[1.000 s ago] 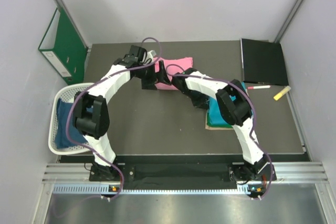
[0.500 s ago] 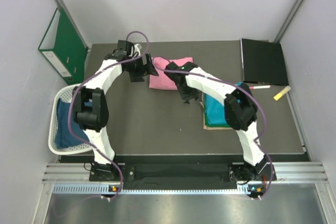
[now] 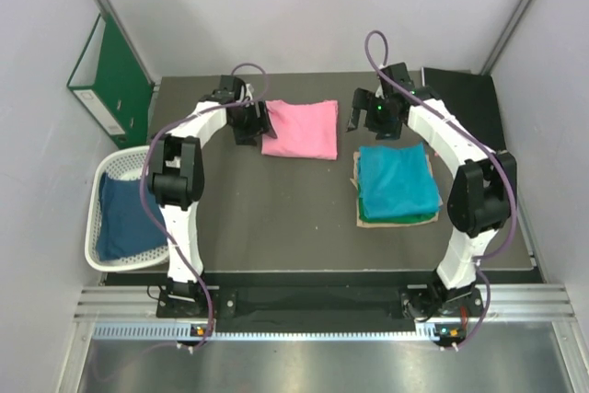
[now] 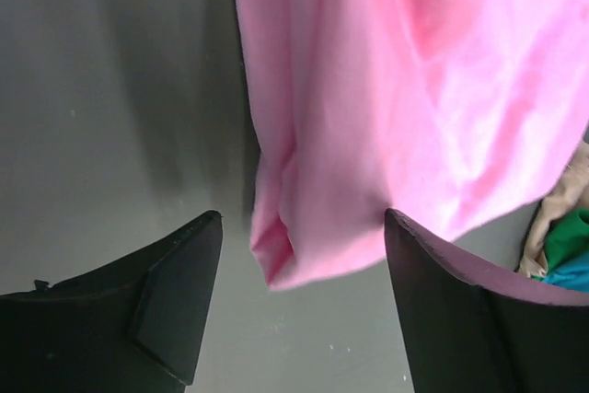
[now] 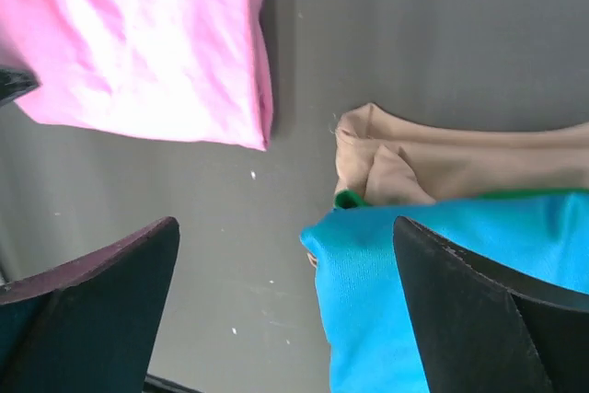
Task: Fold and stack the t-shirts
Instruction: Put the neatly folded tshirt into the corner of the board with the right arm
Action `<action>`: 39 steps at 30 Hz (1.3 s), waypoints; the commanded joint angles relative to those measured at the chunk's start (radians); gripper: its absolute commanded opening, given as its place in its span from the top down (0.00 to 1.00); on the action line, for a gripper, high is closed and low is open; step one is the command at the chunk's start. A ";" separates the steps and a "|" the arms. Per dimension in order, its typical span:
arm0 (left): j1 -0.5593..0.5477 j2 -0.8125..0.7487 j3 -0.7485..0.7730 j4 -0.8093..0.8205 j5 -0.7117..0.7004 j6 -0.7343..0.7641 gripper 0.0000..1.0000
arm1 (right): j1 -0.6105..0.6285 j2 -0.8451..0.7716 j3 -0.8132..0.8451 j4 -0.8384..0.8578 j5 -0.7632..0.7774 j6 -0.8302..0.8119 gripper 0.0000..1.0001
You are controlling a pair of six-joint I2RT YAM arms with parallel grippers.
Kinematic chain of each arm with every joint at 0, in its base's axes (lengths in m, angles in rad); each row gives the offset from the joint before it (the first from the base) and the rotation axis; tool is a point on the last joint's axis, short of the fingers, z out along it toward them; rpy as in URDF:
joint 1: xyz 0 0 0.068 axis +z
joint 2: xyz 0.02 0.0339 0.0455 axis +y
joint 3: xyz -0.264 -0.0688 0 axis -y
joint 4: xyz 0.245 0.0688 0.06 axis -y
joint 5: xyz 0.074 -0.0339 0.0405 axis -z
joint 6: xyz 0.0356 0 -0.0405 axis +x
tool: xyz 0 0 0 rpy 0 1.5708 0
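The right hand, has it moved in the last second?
Yes. The right hand swung right, off the pink shirt, and now hovers close to the black folder.

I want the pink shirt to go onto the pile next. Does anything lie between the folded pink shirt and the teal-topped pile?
Nothing visible does. Only a bare strip of table separates the pink shirt from the pile. The open right hand hovers above that gap, holding nothing.
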 commanded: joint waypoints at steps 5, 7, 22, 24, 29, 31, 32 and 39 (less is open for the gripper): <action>0.003 0.110 0.095 0.040 -0.019 -0.038 0.20 | 0.012 0.122 0.129 0.124 -0.221 -0.039 0.00; 0.000 0.130 0.101 0.040 -0.009 -0.041 0.24 | 0.007 0.148 0.133 0.156 -0.275 -0.019 0.00; -0.008 0.107 0.014 0.022 -0.024 -0.045 1.00 | -0.042 0.389 0.119 0.331 -0.382 0.115 0.00; -0.006 0.107 0.010 0.019 -0.019 -0.045 1.00 | -0.042 0.423 0.129 0.358 -0.381 0.144 0.00; -0.005 0.120 0.010 0.017 0.011 -0.054 1.00 | -0.043 0.492 0.162 0.389 -0.356 0.184 0.00; -0.006 0.118 0.009 0.020 0.016 -0.056 1.00 | -0.042 0.519 0.171 0.401 -0.341 0.210 0.02; -0.006 0.118 0.007 0.019 0.017 -0.056 1.00 | -0.042 0.530 0.183 0.412 -0.338 0.219 0.02; -0.006 0.103 0.020 0.009 0.020 -0.048 1.00 | -0.019 0.634 0.303 0.368 -0.327 0.250 0.27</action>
